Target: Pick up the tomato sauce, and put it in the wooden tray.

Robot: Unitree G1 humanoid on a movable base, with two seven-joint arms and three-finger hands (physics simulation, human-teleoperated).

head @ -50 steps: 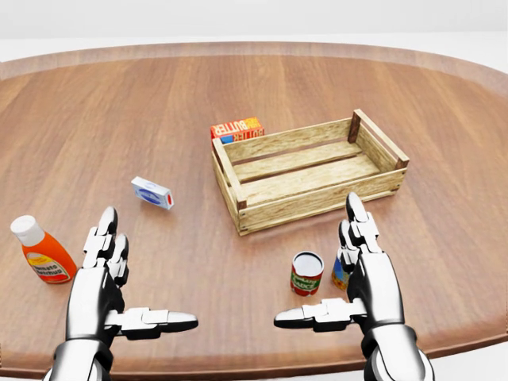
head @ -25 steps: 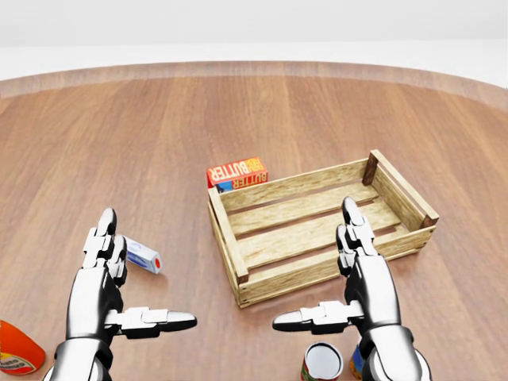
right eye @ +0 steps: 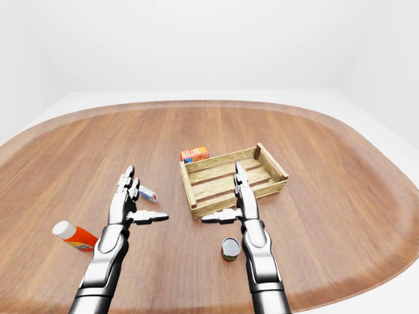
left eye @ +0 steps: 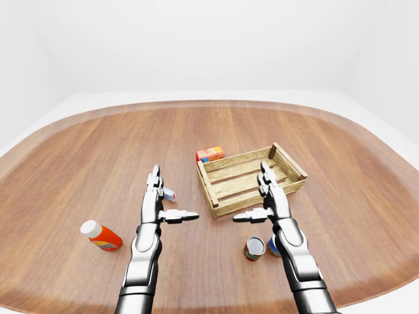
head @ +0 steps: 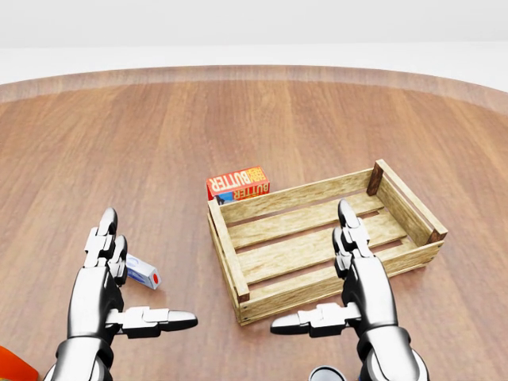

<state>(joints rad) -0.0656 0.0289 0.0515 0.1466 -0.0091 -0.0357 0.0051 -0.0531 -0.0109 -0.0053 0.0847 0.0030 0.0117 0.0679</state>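
Both robot hands, left robot hand [left eye: 154, 199] and right robot hand [left eye: 268, 196], hover spread and empty (nothing gripped), so the tomato sauce can [left eye: 254, 248] waits near the table's [left eye: 78, 170] near edge, outside the wooden tray [left eye: 250, 180].

table [left eye: 78, 150]: broad oval wooden top, carried everything
crate [head: 230, 252]: slatted wooden tray, lay right of centre in the head view
butter [head: 237, 182]: red-and-orange butter box, touching crate's upper-left corner
small box [head: 143, 272]: white-and-blue carton, left of crate, just beside left hand [head: 103, 274]
can [left eye: 254, 248]: small tomato sauce can, below crate, just left of the right forearm
bottle [left eye: 101, 236]: orange white-capped bottle, far left, well apart from crate
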